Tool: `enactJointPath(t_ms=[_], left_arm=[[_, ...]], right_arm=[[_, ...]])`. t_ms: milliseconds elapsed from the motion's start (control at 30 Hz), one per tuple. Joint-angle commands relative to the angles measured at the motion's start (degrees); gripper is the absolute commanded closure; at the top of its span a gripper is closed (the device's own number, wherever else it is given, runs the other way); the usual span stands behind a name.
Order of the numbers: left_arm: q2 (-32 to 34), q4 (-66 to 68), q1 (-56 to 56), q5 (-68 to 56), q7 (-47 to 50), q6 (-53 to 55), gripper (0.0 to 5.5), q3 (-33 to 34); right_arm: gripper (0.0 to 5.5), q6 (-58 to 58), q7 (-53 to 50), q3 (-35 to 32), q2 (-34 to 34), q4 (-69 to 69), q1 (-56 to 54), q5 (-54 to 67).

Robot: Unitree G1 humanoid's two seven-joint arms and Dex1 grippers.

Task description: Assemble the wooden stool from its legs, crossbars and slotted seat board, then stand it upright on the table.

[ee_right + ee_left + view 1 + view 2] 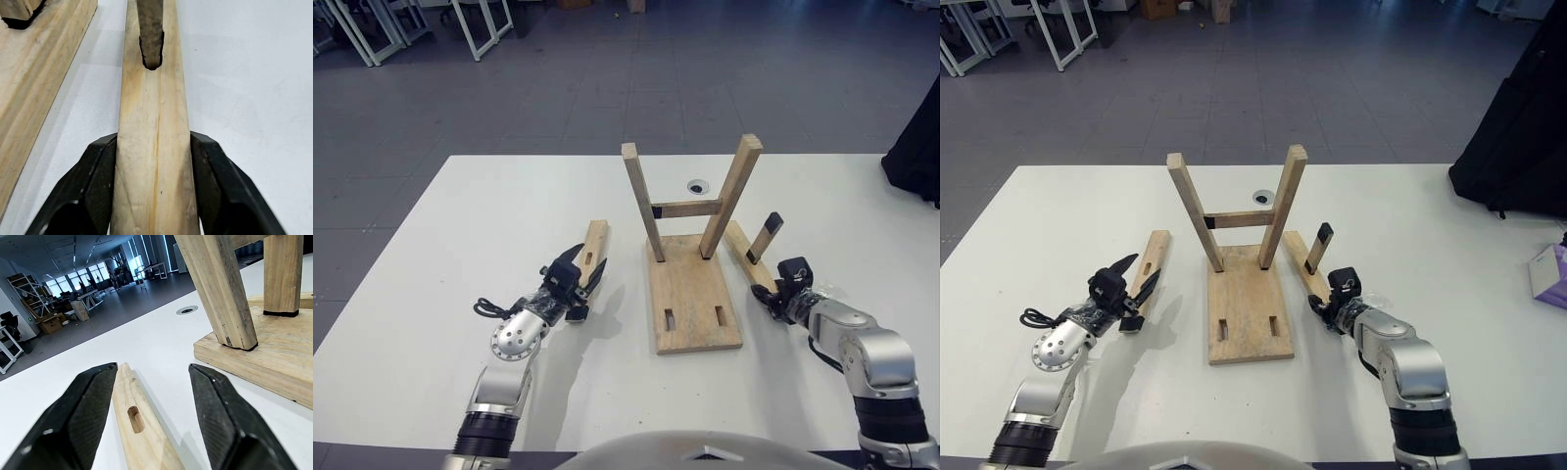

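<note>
Right gripper [154,139] clamped on right leg [154,107] (flat, long axis pointing away) | left gripper [152,368] half open above left leg [139,435]

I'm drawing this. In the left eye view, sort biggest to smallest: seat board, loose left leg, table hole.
Largest to smallest: seat board, loose left leg, table hole. The hole lies farther back, so it may look extra small.
</note>
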Motion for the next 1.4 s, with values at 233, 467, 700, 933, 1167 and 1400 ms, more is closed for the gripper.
enactJointPath(t_ms=[233,467,700,933,1167,1400], left_arm=[[0.5,-2.6,-0.9,-6.8,-2.9,5.3,2.81,2.6],[-2.1,0.7,-4.5,-14.7,-4.2,6.7,2.81,6.5],[-3.6,4.2,-9.6,-27.1,-7.5,12.7,2.81,12.4],[-2.8,0.9,-9.8,-40.5,-14.6,27.2,2.81,12.3],[3.6,-9.5,-4.9,-63.5,-28.5,52.1,2.62,11.9],[4.2,-11.7,-7.3,-68.3,-29.7,57.8,1.57,11.3]], right_arm=[[3.50,-14.4,9.5,-14.4,3.7,0.9,10.5,9.7],[3.50,-15.5,22.7,-23.5,6.4,4.8,3.6,34.2],[3.50,-9.6,26.5,-28.9,7.1,6.9,0.1,58.1],[3.50,-7.5,33.5,-14.5,6.1,0.8,1.8,56.5],[3.50,-10.0,42.2,-2.8,3.8,3.1,1.5,46.4],[3.50,-11.4,44.8,3.6,4.6,4.6,-0.1,42.2]])
